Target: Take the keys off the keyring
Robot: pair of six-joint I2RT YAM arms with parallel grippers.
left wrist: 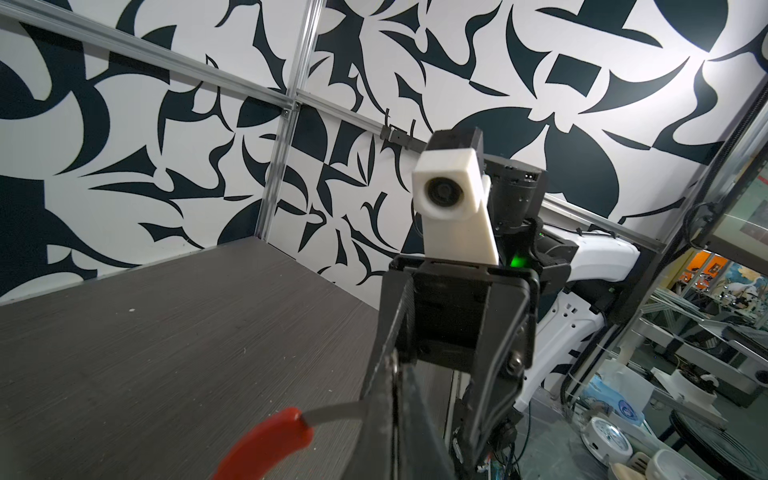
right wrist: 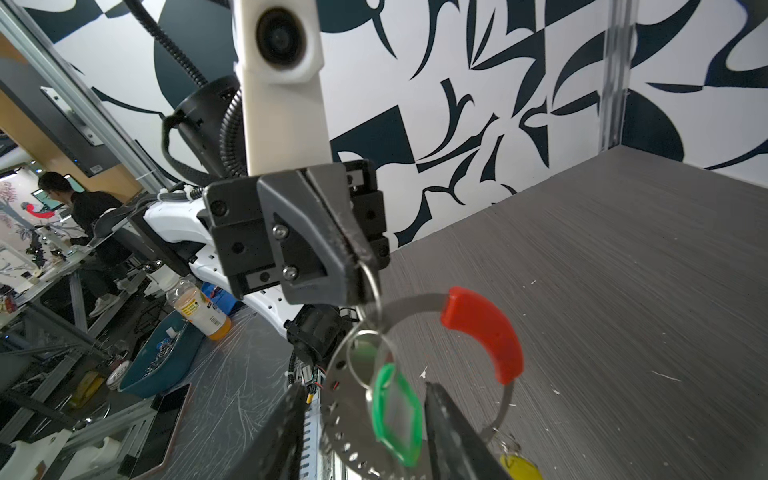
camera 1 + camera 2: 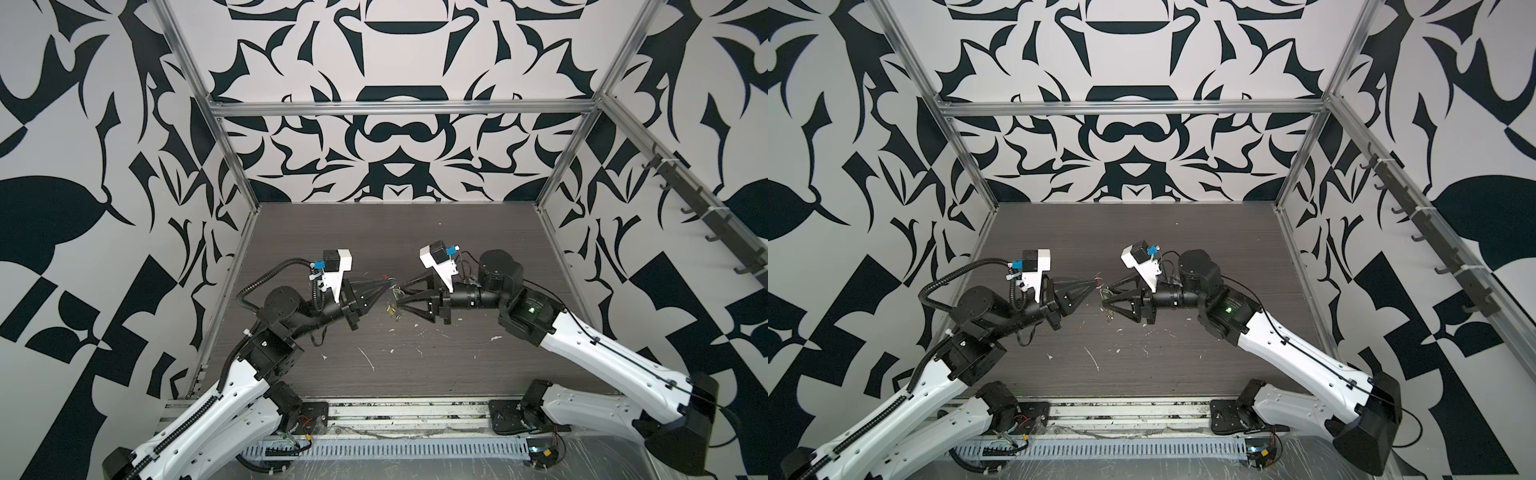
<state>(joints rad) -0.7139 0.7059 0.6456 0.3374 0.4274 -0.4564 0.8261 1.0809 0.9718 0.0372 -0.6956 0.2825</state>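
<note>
- The keyring (image 2: 340,415) is a thin grey metal hoop, a flat band dotted with small holes. It hangs in the air above the table (image 2: 623,257), between the two grippers.
- On it sit a curved red strip (image 2: 486,332), a green tag (image 2: 397,419) and a yellow tag (image 2: 519,467).
- The left gripper (image 2: 360,261) has its fingers pressed together on a small wire loop (image 2: 374,286) that hangs on the hoop.
- The right gripper (image 3: 399,296) has its fingers (image 2: 282,432) spread, one on each side of the green tag and the holed band. Whether they touch either cannot be told.
- The yellow tag is cut off at the edge of the right wrist view, and a finger hides part of the hoop.
- In both top views the hoop and tags are too small to make out.
- The left wrist view shows only the red strip and a short piece of grey band.
</note>
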